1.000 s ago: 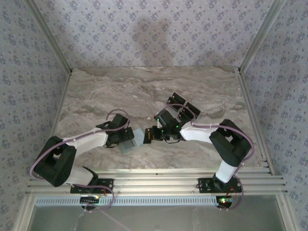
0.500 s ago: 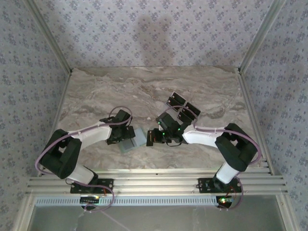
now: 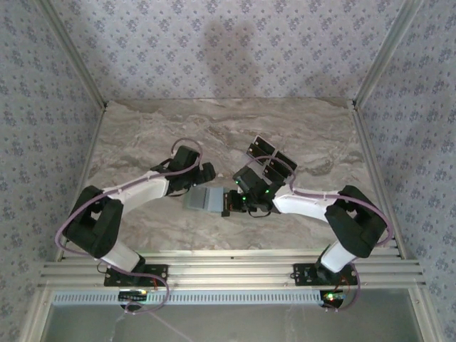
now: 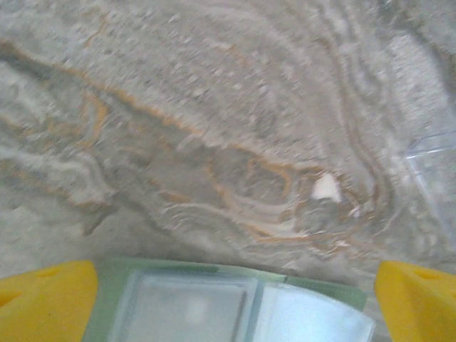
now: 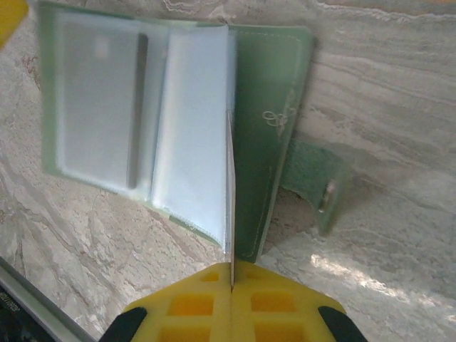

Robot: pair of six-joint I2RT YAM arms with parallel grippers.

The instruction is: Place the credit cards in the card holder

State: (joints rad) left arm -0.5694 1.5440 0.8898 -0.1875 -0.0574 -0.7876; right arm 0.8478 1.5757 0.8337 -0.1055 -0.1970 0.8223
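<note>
Right gripper (image 5: 231, 276) is pinched tight on a thin card (image 5: 229, 185), edge-on over the open card holder (image 5: 274, 107) on the bench (image 5: 385, 107). Left gripper (image 4: 229, 303) is spread wide, straddling the holder's edge and gripping nothing. Spare credit cards (image 3: 261, 147) lie nearby.

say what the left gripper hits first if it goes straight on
Likely the marble table. The left gripper has its open fingers either side of the card holder edge, though depth is unclear.

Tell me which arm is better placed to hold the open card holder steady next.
Left, probably. The left end effector is open and brackets an edge of the card holder, while the right end effector is shut on a thin sheet standing edge-on over it.
</note>
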